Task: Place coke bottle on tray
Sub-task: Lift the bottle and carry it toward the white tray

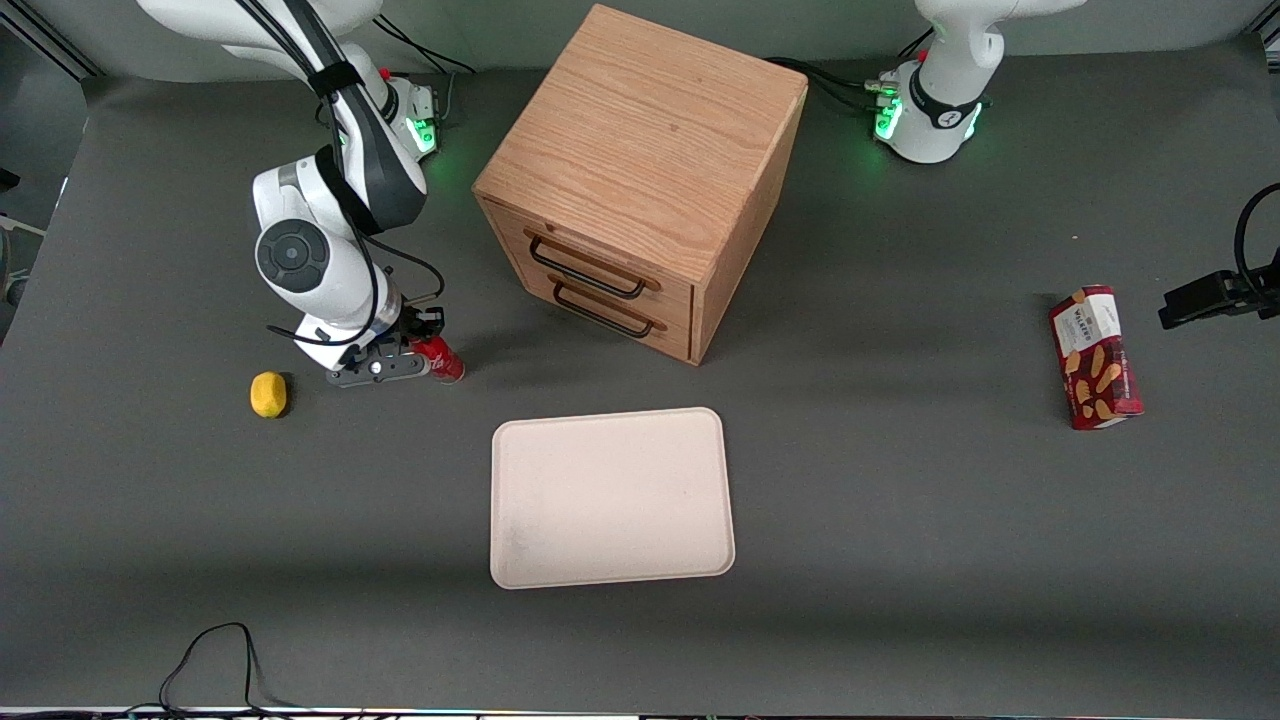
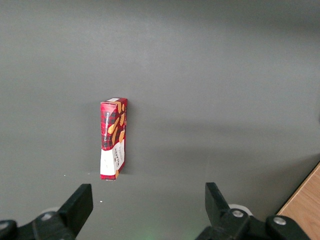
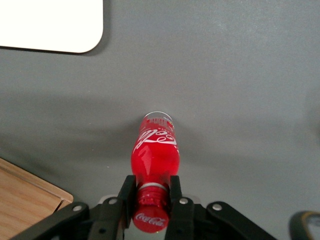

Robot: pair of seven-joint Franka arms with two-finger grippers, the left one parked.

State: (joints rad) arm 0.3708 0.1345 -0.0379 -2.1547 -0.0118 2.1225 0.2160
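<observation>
The coke bottle [image 1: 441,359] is small, glossy red with white lettering, and stands tilted on the grey table toward the working arm's end. My gripper [image 1: 425,338] is shut on its neck. In the right wrist view the two black fingers [image 3: 127,192] press on the bottle [image 3: 155,155] just under its red cap, and its base touches or hovers just over the table. The cream-white tray [image 1: 610,500] lies flat, nearer the front camera than the bottle and toward the table's middle; one rounded corner of the tray [image 3: 75,30] shows in the wrist view.
A wooden drawer cabinet [image 1: 640,180] with two black handles stands close beside the bottle, farther from the camera than the tray. A yellow lemon [image 1: 268,393] lies beside my gripper. A red biscuit box [image 1: 1095,357] lies toward the parked arm's end.
</observation>
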